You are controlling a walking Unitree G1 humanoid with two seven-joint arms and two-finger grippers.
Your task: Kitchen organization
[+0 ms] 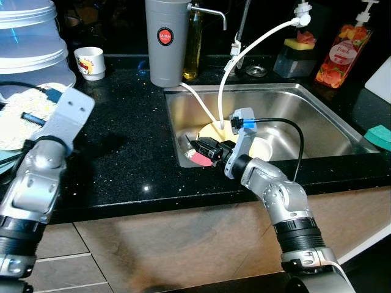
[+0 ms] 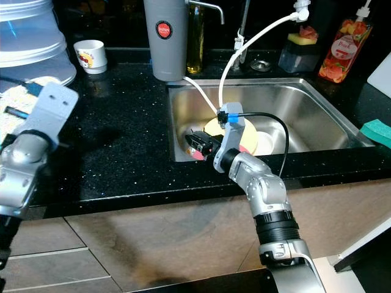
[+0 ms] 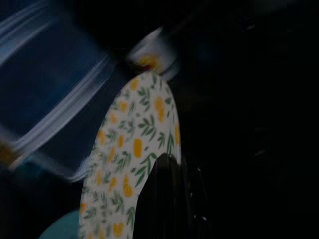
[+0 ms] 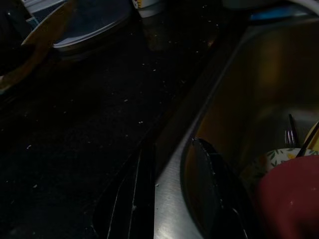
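The right tool (image 1: 194,151) reaches into the left end of the steel sink (image 1: 317,116) beside a yellow plate (image 1: 211,131), its fingers open and empty next to a red object (image 1: 200,158), while the left tool's opening cannot be told above the black worktop (image 1: 122,152).

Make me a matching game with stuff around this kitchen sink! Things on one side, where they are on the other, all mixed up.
Things:
1. small white cup
2. tall grey flask
3. orange soap bottle
4. right pincer

Places:
A. at the sink's front left corner
B. behind the sink's right end
C. on the black counter, far left at the back
D. by the sink's back left corner

Pairs: 1-C, 2-D, 3-B, 4-A
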